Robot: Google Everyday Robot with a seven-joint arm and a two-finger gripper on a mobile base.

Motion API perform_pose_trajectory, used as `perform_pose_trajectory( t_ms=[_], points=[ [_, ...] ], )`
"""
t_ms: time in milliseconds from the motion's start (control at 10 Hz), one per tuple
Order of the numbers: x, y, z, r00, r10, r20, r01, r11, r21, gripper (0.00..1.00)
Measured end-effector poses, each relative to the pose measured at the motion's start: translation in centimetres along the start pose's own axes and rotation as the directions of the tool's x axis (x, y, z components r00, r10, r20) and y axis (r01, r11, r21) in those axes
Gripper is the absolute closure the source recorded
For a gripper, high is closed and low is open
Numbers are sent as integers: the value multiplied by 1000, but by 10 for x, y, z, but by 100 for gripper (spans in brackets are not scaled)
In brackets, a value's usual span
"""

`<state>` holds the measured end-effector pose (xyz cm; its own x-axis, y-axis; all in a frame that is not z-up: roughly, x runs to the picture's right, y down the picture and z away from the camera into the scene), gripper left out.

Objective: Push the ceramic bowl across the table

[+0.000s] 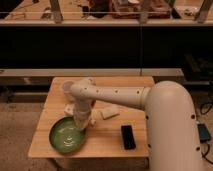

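Note:
The ceramic bowl [68, 135], a wide glossy green dish, sits on the light-wood table [112, 144] near its front left corner. My white arm reaches from the right across the table and bends down. My gripper [82, 124] is at the bowl's right rim, over its upper right edge. The arm's wrist hides the contact point.
A black flat device [128, 136] lies on the table's front right. A small white object [109, 112] lies mid-table. A pale cup [67, 88] stands at the back left, with another small white item [69, 108] beside the arm. A dark shelf wall stands behind the table.

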<state>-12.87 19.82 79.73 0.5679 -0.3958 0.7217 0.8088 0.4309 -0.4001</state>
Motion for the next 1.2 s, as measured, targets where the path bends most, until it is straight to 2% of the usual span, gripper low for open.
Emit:
perform_pose_trajectory(
  t_ms=[300,500,1000,1200],
  points=[
    [26,31,-10,999,38,-2,-38,999,-17,77],
    [27,36,-14,999,50,-4,-50,998,-30,77],
    [57,93,-19,995,99,1,-99,994,-47,77],
    [59,96,-16,995,96,-6,-96,994,-53,77]
  ],
)
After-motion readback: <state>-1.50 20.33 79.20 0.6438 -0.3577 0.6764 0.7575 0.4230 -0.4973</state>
